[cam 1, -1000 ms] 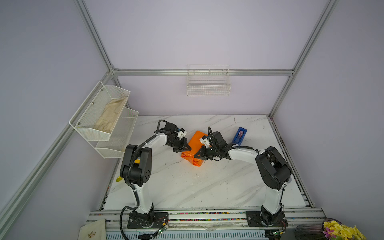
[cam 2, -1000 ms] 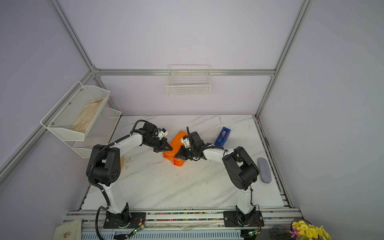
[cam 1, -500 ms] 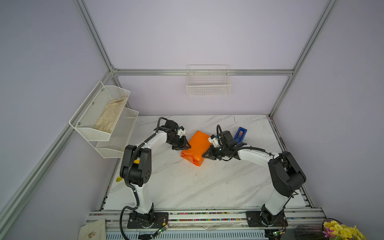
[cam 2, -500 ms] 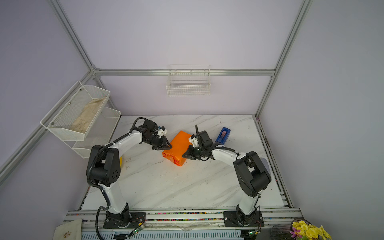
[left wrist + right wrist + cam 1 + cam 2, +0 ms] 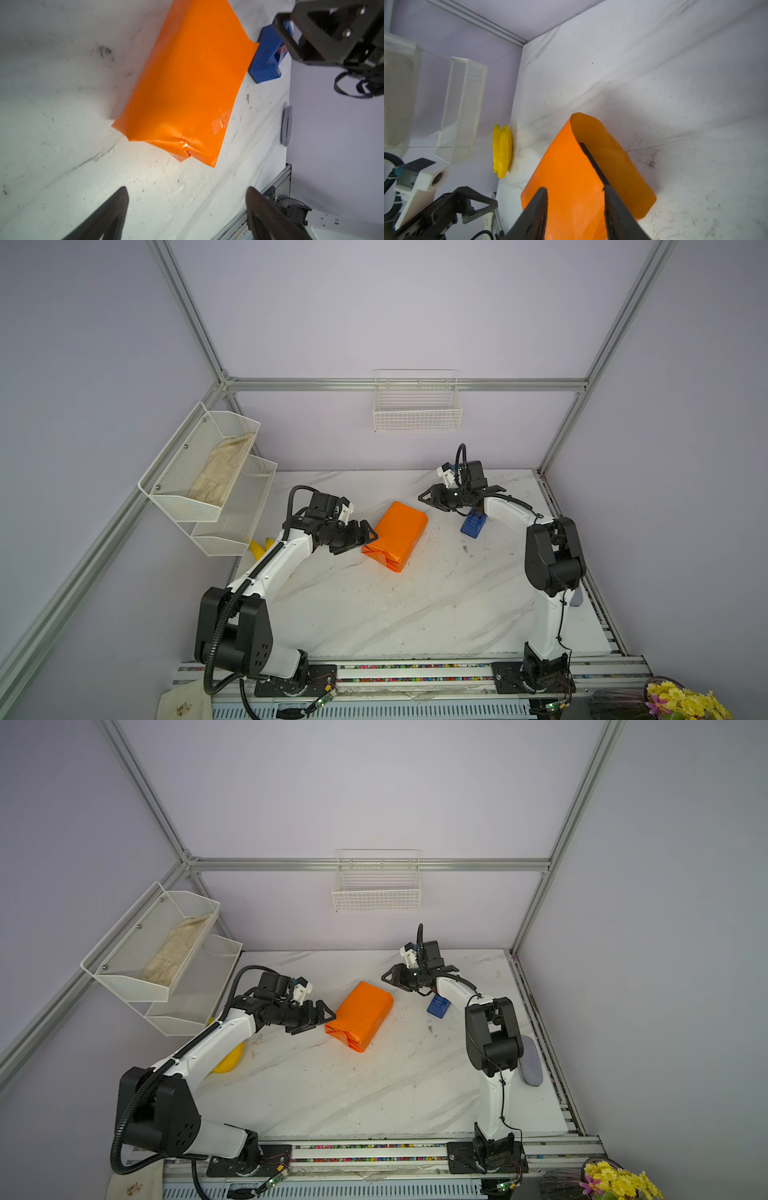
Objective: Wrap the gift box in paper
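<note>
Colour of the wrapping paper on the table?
Plain orange paper, slightly glossy, no pattern; it shows best in the left wrist view.

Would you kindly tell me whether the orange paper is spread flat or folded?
Folded: the paper forms a bulky parcel, its near end creased and tucked.

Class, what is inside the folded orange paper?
Inside the paper, only a dark edge shows at its open end, in the right wrist view; the rest is covered.

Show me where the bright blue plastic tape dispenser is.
In both top views the dispenser sits on the marble table, right of the orange paper-wrapped parcel, beside the right gripper.
</note>
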